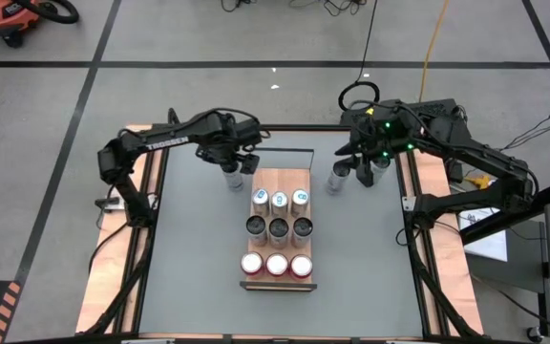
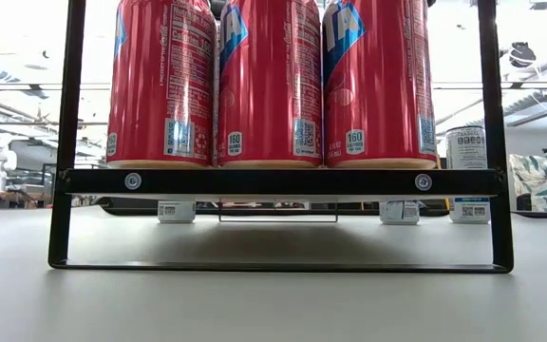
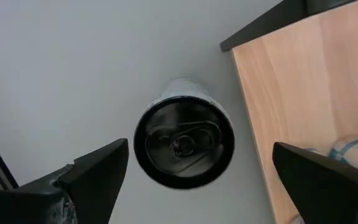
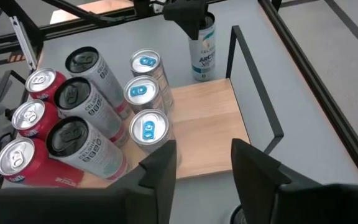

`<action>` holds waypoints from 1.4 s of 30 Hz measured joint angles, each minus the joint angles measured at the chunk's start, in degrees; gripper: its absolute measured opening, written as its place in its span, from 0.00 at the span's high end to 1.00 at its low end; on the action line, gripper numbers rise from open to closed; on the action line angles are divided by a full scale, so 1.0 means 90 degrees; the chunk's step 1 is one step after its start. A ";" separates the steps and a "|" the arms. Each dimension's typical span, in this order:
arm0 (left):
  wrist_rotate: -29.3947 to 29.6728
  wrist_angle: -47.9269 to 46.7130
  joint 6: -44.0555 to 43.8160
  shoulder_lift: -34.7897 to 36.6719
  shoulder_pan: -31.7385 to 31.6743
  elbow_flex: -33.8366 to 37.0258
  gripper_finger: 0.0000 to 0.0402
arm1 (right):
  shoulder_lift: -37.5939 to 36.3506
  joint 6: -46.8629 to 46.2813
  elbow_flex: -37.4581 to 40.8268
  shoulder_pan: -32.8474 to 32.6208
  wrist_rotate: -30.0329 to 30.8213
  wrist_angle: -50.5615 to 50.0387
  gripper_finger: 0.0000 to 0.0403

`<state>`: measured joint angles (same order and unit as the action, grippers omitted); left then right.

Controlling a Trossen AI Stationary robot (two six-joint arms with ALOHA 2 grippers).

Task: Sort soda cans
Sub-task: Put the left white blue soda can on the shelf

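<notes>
A wooden rack (image 1: 277, 182) at mid-table holds three rows of cans: silver with blue (image 1: 280, 199) tabs at the far side, silver-grey (image 1: 279, 227) in the middle, red (image 1: 277, 265) nearest. The rows also show in the right wrist view, with the red cans (image 4: 27, 118) farthest along. A loose silver-grey can (image 1: 232, 180) stands upright on the table left of the rack. My left gripper (image 1: 234, 168) hovers open above it, its fingers (image 3: 98, 168) on either side of the dark top (image 3: 184, 142), apart from it. My right gripper (image 1: 359, 168) is open and empty (image 4: 202, 149) right of the rack.
Two more silver-grey cans (image 1: 340, 180) (image 1: 380, 168) stand on the table by my right gripper. The rack's far end is bare wood (image 4: 210, 124) inside a black frame (image 4: 257, 81). In the low view the red cans (image 2: 269, 81) fill the rack's near shelf.
</notes>
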<state>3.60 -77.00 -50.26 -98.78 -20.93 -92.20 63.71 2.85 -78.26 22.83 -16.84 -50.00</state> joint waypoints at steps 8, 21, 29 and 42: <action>-0.0056 -0.0012 0.0007 -0.0332 -0.0113 0.0000 0.00 | 0.0017 -0.0012 0.0000 0.0002 0.0000 0.0126 0.68; -0.0391 -0.0031 0.0007 -0.0411 -0.0182 0.0000 0.28 | 0.0017 0.0151 0.0000 0.0002 0.0002 0.0185 0.68; -0.0457 -0.0088 -0.0009 -0.0403 -0.0180 -0.0013 0.41 | 0.0017 0.0335 0.0002 0.0002 0.0007 0.0194 0.68; -0.0823 -0.1439 -0.0500 0.0234 -0.0036 -0.1654 0.41 | 0.0017 0.1119 0.0005 0.0002 0.0063 0.1485 0.68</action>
<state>-3.81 -89.95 -54.76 -96.68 -21.25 -107.09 63.86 12.92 -78.22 22.85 -16.27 -36.64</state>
